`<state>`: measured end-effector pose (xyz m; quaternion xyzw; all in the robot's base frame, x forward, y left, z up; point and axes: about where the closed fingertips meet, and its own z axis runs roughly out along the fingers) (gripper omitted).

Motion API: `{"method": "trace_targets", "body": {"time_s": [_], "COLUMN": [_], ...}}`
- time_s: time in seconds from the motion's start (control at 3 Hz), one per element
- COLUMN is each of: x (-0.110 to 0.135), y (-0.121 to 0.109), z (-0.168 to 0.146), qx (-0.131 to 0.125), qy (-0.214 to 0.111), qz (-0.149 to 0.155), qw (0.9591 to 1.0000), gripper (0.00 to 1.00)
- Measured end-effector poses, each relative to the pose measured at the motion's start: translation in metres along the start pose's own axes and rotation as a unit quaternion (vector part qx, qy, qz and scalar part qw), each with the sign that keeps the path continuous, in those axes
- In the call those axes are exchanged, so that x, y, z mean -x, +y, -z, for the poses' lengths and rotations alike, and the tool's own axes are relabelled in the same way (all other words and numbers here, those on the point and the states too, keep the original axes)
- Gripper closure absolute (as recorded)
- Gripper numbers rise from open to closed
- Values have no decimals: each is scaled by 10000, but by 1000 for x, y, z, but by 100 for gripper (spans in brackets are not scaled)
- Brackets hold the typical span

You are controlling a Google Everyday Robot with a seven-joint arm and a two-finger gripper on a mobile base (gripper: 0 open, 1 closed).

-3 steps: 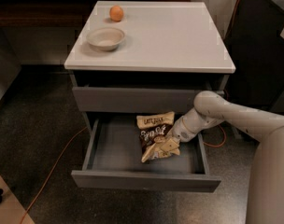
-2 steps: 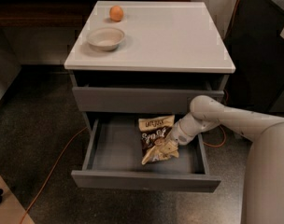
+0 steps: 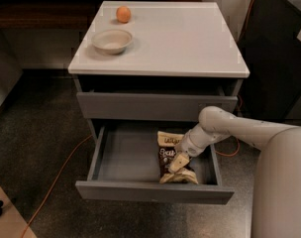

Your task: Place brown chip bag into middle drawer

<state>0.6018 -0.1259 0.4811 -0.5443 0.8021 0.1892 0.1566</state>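
We count one brown chip bag (image 3: 166, 155), lying in the right half of the one pulled-out middle drawer (image 3: 150, 192), its lower end near the front panel at 6 o'clock and bare drawer floor open toward 9 o'clock. One gripper (image 3: 178, 162) rests on the bag's 3 o'clock side, touching it; we cannot tell whether it is spread or pinching. Up at 11 o'clock, one white bowl (image 3: 112, 40) and one orange (image 3: 123, 14) sit on the cabinet top (image 3: 190, 38), well apart from the bag.

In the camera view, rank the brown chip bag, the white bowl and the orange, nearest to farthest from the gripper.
1. Brown chip bag, in the open middle drawer, right at the gripper.
2. White bowl, up on the cabinet top, left side.
3. Orange, behind the bowl, back left.
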Motion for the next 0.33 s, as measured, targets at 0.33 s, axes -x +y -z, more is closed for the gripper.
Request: {"method": "trace_targets", "body": {"time_s": [0.33], "x": [0], "y": [1], "z": [-1], "qx": [18], "qy": [1], "qz": [0], "qw": [10000], "gripper": [0]}}
